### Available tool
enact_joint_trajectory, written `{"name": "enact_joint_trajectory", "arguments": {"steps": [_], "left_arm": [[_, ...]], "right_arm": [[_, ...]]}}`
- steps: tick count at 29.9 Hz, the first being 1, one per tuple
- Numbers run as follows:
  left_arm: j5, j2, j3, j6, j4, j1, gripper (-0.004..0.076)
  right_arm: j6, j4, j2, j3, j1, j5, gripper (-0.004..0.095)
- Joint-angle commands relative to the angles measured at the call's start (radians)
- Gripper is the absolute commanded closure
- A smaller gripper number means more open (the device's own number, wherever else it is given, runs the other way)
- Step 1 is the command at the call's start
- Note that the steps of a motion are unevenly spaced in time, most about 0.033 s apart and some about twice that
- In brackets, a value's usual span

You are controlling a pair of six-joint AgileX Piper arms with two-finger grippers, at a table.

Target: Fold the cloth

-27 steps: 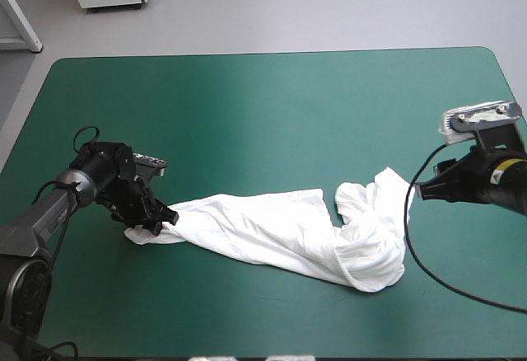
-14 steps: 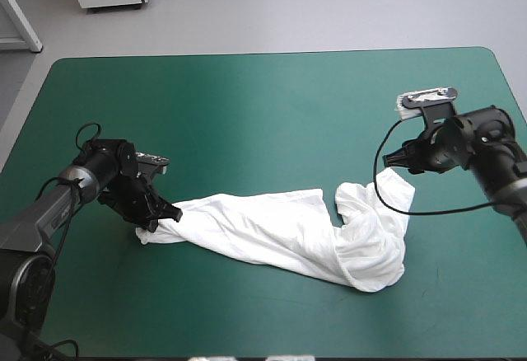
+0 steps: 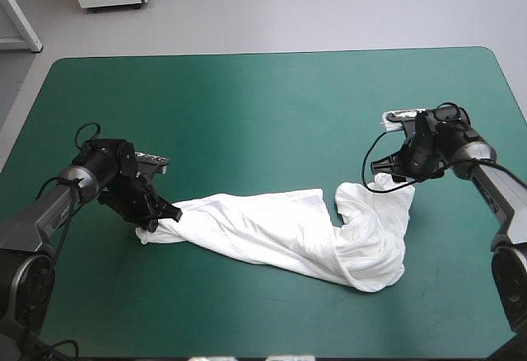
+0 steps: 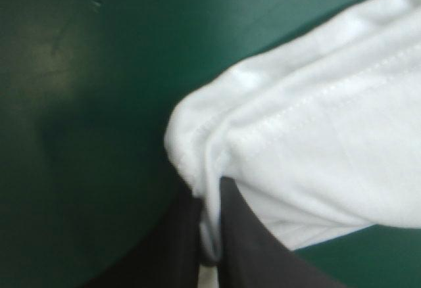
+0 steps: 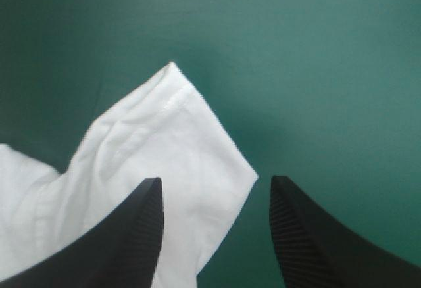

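While the shirt (image 3: 272, 229) lies twisted across the table's (image 3: 247, 105) near half, nothing is folded: left gripper (image 3: 165, 213) pinches its left end, right gripper (image 3: 385, 171) hangs spread over the right corner, no grasp yet.

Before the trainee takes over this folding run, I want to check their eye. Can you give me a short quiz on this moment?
1. True or false: the left gripper is shut on the T-shirt.
2. The right gripper is: A) open, B) shut on the T-shirt, C) out of view.
3. Fill the gap: the T-shirt lies on a ____ cover.
Key: 1 true; 2 A; 3 teal-green.
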Motion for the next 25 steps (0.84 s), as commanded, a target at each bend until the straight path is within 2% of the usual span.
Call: {"name": "enact_joint_trajectory", "arguments": {"steps": [1, 11, 14, 17, 22, 25], "left_arm": [[-0.053, 0.016, 0.008, 0.001, -0.002, -0.002, 0.0734], [-0.049, 0.016, 0.008, 0.001, -0.002, -0.002, 0.0734], [-0.049, 0.016, 0.008, 0.001, -0.002, -0.002, 0.0734], [-0.049, 0.016, 0.008, 0.001, -0.002, -0.002, 0.0734], [-0.049, 0.010, 0.008, 0.001, -0.002, -0.002, 0.0734], [-0.049, -0.008, 0.004, 0.001, -0.002, -0.002, 0.0734]], "right_arm": [[-0.002, 0.004, -0.008, -0.022, -0.034, -0.018, 0.0436], [-0.037, 0.089, 0.100, -0.022, -0.039, 0.022, 0.0436], [-0.037, 0.089, 0.128, -0.022, -0.039, 0.038, 0.0462], [-0.045, 0.106, 0.163, -0.022, -0.039, 0.059, 0.0566], [-0.064, 0.110, 0.204, -0.022, -0.039, 0.083, 0.0906], [-0.064, 0.110, 0.202, -0.022, -0.039, 0.083, 0.0921]]}}
